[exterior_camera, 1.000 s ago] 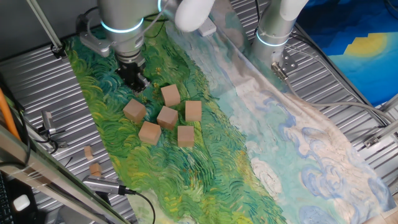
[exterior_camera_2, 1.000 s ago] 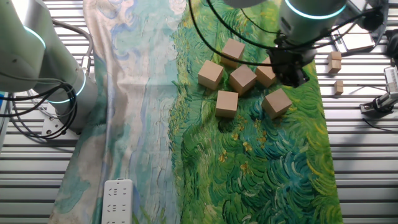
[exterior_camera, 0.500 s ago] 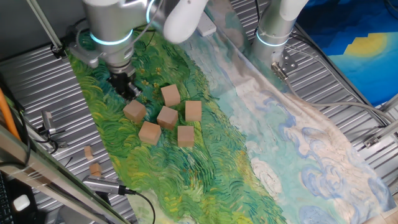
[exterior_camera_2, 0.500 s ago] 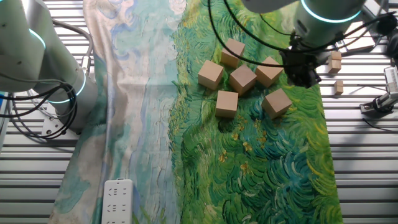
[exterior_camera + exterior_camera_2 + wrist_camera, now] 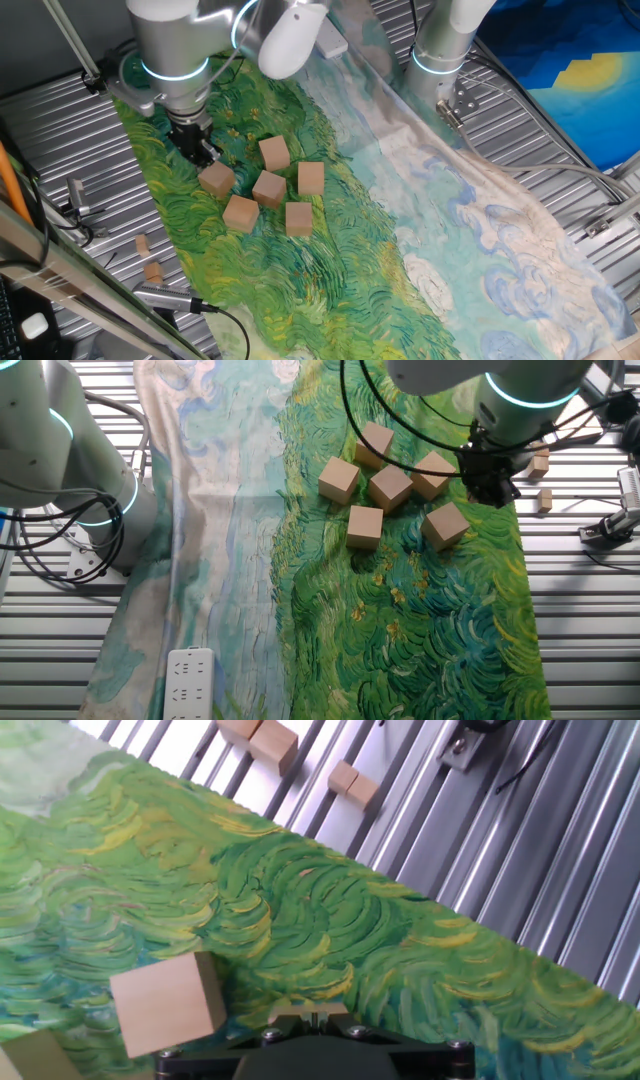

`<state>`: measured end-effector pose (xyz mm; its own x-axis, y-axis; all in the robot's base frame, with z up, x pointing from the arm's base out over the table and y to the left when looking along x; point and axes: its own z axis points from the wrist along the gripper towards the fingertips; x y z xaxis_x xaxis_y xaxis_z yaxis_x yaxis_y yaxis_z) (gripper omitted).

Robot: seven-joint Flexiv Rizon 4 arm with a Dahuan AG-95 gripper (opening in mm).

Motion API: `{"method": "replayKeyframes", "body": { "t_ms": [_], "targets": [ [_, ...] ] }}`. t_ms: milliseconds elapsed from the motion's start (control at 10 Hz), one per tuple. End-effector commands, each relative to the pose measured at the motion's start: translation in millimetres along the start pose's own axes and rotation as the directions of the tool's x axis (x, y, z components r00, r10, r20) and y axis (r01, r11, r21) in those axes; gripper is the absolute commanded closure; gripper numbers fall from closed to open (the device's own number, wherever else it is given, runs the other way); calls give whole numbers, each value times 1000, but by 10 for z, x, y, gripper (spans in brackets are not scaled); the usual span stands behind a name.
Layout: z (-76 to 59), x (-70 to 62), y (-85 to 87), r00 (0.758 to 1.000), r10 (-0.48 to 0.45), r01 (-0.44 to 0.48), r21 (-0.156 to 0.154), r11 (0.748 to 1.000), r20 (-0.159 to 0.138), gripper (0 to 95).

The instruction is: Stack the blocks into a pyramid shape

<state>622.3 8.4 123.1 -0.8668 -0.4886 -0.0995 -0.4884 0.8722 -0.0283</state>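
Six plain wooden blocks lie apart in a loose cluster on the green painted cloth (image 5: 330,290); none rests on another. The leftmost block (image 5: 215,179) (image 5: 445,525) lies closest to my gripper (image 5: 198,150) (image 5: 492,488), which hangs well above it and touches nothing. Other blocks sit at the back (image 5: 274,153), in the middle (image 5: 268,187) and at the front (image 5: 299,218). In the hand view the near block (image 5: 168,1004) is partly hidden by my fingertips (image 5: 312,1013). The jaws are shut with nothing between them.
Two small tan wooden bits (image 5: 147,257) (image 5: 355,782) lie on the ribbed metal table (image 5: 60,150) beside the cloth's edge. A second arm's base (image 5: 445,45) stands at the back. A white power strip (image 5: 188,678) lies on the cloth's pale end.
My gripper has moved down and over the leftmost block, toward the cloth's edge on the side of the small bits. The blocks have not moved.
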Motion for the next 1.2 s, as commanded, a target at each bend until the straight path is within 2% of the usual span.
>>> {"method": "replayKeyframes", "body": {
  "t_ms": [100,200,300,400,600,1000,1200],
  "targets": [
    [-2,17,2,1000,-12,12,-1,1000,6,570],
    [1,18,2,1000,-18,18,-6,1000,10,570],
    [15,18,3,999,-22,23,-33,999,27,380],
    [33,16,10,999,-22,24,-54,998,39,380],
    [132,12,28,998,-27,30,-67,997,50,380],
    [272,2,107,999,-29,32,-57,998,45,380],
    [349,17,117,997,-54,57,-54,997,57,380]
  ]
}}
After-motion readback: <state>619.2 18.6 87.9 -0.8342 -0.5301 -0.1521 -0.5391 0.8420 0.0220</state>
